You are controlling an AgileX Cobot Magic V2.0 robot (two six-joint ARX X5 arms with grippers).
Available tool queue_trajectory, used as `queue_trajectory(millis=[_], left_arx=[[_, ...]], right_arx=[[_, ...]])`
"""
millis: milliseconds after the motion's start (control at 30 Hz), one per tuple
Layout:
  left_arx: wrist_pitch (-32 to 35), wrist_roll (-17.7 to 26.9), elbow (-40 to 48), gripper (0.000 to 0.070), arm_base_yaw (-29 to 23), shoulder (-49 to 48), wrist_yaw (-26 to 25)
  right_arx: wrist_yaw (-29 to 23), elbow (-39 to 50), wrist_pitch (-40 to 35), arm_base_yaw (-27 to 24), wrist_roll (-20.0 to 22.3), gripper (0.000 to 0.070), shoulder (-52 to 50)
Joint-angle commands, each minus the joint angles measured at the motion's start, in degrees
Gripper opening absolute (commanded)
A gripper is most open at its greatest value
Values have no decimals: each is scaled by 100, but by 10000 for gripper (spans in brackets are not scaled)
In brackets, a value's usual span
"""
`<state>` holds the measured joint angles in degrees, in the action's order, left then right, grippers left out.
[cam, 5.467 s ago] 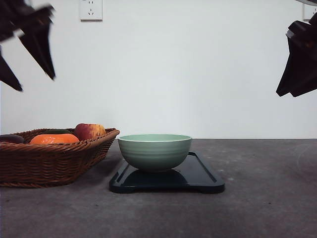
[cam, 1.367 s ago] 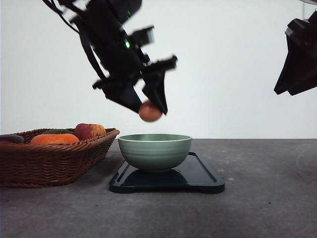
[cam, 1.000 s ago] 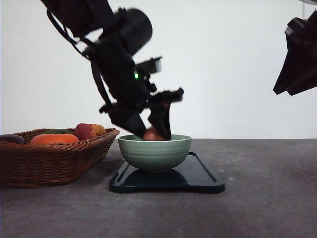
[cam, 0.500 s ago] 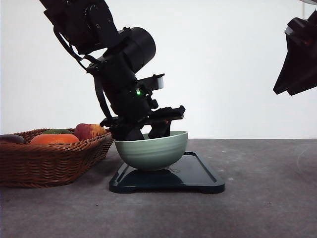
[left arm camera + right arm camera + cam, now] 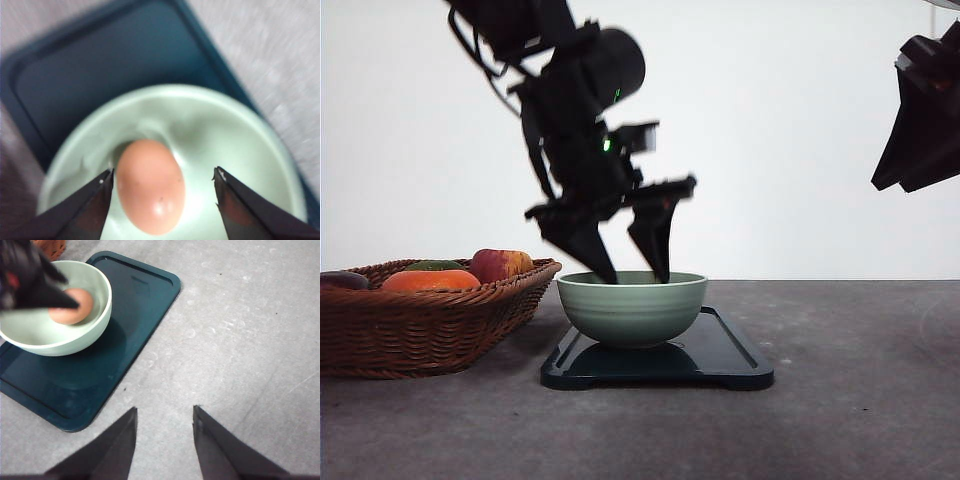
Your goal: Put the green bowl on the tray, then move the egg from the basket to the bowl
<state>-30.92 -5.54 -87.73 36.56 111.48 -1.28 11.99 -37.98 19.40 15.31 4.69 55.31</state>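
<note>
Above the green bowl [image 5: 632, 305] the left gripper [image 5: 632, 262] now hangs with its fingers spread wide and nothing held between them. A moment ago it was pushed down into the bowl and the bowl was tipped to one side. Now the gripper has lifted, and the bowl sits flat again on the tray [image 5: 725, 355].

The egg [image 5: 150, 186] has been let go. It lies inside the bowl, just off the middle, and the open fingers stand on each side of it without touching.

The basket [image 5: 420, 325] sits beside the tray on the surface [image 5: 860, 400], with the apple [image 5: 500, 264] and the other things in it.

The right gripper [image 5: 164, 435] hangs high, well away from the bowl, open and holding nothing.

So both jobs look done: bowl on tray, egg in bowl. I think the left arm only needs to pull away.
</note>
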Motion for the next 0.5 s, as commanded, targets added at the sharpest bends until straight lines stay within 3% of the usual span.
queue_trajectory(millis=[0, 267, 467], left_arx=[[-200, 7, -237, 402, 24, 50, 26], [-396, 154, 39, 394, -33, -715, 26], [-137, 343, 971, 390, -108, -1512, 26]], right_arx=[[11, -26, -50, 13, 37, 208, 52], [11, -26, -41, 13, 37, 208, 52], [11, -26, -10, 13, 37, 208, 52]])
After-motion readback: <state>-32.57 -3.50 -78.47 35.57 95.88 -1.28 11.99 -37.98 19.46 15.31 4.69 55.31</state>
